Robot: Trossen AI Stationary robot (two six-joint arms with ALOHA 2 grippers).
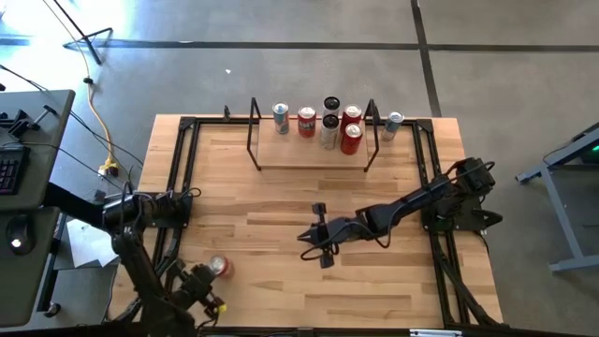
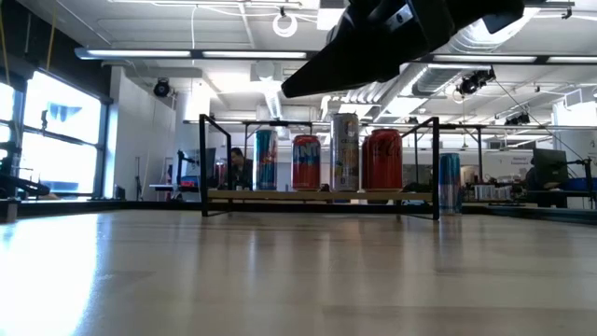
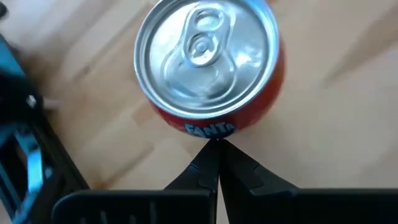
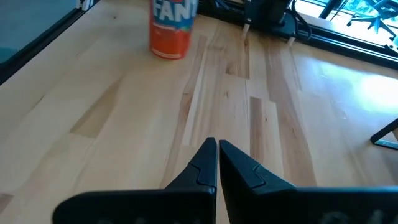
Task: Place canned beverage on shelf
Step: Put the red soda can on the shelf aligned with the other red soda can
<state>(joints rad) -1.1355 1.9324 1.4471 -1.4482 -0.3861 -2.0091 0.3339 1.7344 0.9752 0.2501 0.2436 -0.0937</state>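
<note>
An orange Fanta can (image 1: 217, 268) stands upright on the table near its front left corner. It also shows in the left wrist view (image 3: 208, 62) and, farther off, in the right wrist view (image 4: 171, 28). My left gripper (image 3: 217, 147) is shut, its tips right beside the can's side and slanting down toward it; in the high view it (image 1: 207, 275) sits just near-left of the can. My right gripper (image 1: 305, 237) hovers shut over the middle of the table (image 4: 217, 148). The shelf (image 1: 314, 157) stands at the far edge and carries several upright cans (image 2: 317, 161). My left gripper's shut fingertips (image 3: 210, 152) stand against the can's side wall (image 3: 211, 129), just under its top rim at the Fanta lettering. The can is not between the fingers. Whether the tips touch the wall, I cannot tell. The can stands upright on the table.
One more can (image 1: 393, 124) stands on the table just right of the shelf's frame. Black rails (image 1: 178, 178) run along the table's left and right sides (image 1: 432, 178). Bare wood (image 1: 271, 201) lies between the Fanta can and the shelf. My right arm (image 2: 401, 33) hangs over the centre.
</note>
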